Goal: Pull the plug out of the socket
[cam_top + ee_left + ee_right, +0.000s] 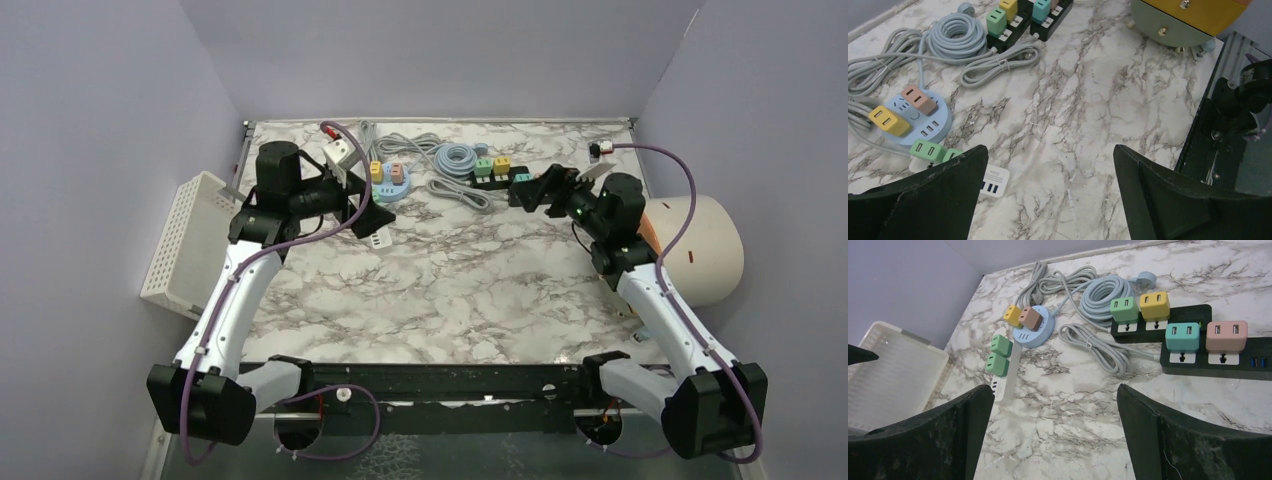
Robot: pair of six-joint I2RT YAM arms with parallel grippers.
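A white power strip (1007,377) holds two green plugs (999,355). A round blue socket hub (1031,329) holds a yellow plug (1012,315) and a pink-brown plug (1029,318). Two black power strips (1216,359) hold green, yellow, teal and pink plugs. My left gripper (370,205) is open and empty, above the white strip (996,180), with the hub (915,117) just beyond it. My right gripper (525,190) is open and empty, hovering over bare marble (1054,392) in front of the black strips (490,170).
Coiled grey cables (1100,295) lie between the hub and the black strips. A white basket (185,240) stands off the table's left edge. A cream round container (700,245) with a yellow and teal drawer front (1188,20) sits at the right edge.
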